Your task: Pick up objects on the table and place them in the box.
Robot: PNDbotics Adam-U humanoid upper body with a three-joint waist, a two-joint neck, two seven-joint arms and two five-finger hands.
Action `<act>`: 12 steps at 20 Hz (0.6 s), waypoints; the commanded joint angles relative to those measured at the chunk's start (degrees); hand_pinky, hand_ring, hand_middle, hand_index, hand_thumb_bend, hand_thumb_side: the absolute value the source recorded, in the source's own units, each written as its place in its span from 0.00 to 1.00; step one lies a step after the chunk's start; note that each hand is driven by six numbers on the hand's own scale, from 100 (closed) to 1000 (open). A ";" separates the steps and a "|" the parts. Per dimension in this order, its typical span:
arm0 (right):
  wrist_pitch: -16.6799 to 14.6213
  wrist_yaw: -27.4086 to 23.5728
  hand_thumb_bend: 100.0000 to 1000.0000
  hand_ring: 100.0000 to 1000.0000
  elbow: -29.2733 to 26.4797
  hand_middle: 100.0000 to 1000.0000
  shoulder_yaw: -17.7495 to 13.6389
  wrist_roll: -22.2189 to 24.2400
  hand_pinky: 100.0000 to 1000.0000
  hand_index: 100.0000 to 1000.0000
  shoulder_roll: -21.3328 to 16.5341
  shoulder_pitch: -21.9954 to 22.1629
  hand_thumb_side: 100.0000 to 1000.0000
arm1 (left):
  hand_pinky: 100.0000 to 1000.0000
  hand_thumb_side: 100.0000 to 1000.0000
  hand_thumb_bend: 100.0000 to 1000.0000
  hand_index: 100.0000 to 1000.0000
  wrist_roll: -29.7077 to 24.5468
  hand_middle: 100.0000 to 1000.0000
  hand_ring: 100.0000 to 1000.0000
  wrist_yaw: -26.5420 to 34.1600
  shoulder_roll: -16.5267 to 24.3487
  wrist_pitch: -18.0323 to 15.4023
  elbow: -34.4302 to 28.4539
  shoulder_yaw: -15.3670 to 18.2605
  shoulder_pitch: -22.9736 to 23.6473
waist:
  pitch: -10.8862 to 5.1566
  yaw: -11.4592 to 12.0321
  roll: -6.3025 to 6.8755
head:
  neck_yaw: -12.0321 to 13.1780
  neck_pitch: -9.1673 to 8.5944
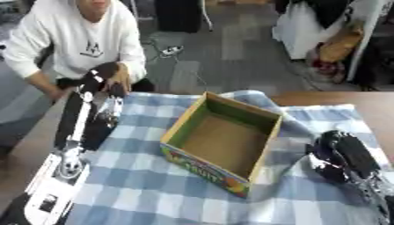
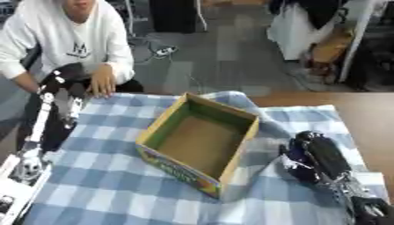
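Box (image 1: 221, 145) sits empty on the checked cloth (image 1: 146, 189). Left hand (image 1: 98, 79), far-left of the box, meets a person's hand (image 1: 119, 81); whether it grips anything is unclear. Right hand (image 2: 315, 156) rests beside the box, fingers curled, apparently empty. Best carry any object squarely over the box before letting go.

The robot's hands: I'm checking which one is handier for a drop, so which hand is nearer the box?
The right hand, resting on the checked cloth just beside the open box; the left hand is raised at the table's far-left edge by a person's hand.
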 commanded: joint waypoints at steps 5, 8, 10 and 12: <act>1.06 1.61 0.00 0.00 -0.57 0.00 -0.53 -0.22 0.00 0.02 -0.91 -0.89 0.89 | 0.92 0.97 0.01 0.88 -0.15 0.85 0.78 0.08 1.75 0.04 -1.13 0.12 -0.41 | -0.80 0.11 -0.11 | 0.62 0.07; 1.59 1.77 0.00 0.00 -0.37 0.00 -0.85 -0.50 0.00 0.02 -1.07 -0.95 0.89 | 0.92 0.97 0.01 0.88 -0.15 0.85 0.78 0.06 1.80 0.06 -1.13 0.12 -0.33 | -0.83 0.12 -0.15 | 0.77 0.13; 1.95 1.37 0.00 0.00 -0.48 0.00 -1.17 -0.81 0.00 0.02 -1.21 -1.21 0.89 | 0.92 0.97 0.01 0.88 -0.11 0.85 0.78 0.05 1.87 0.08 -1.16 0.18 -0.33 | -0.90 0.09 -0.17 | 0.92 0.18; 2.20 0.70 0.00 0.00 -0.85 0.00 -1.35 -1.03 0.00 0.02 -1.46 -1.65 0.89 | 0.92 0.97 0.01 0.88 -0.05 0.85 0.78 0.04 1.92 0.09 -1.21 0.24 -0.33 | -0.97 0.08 -0.21 | 0.98 0.23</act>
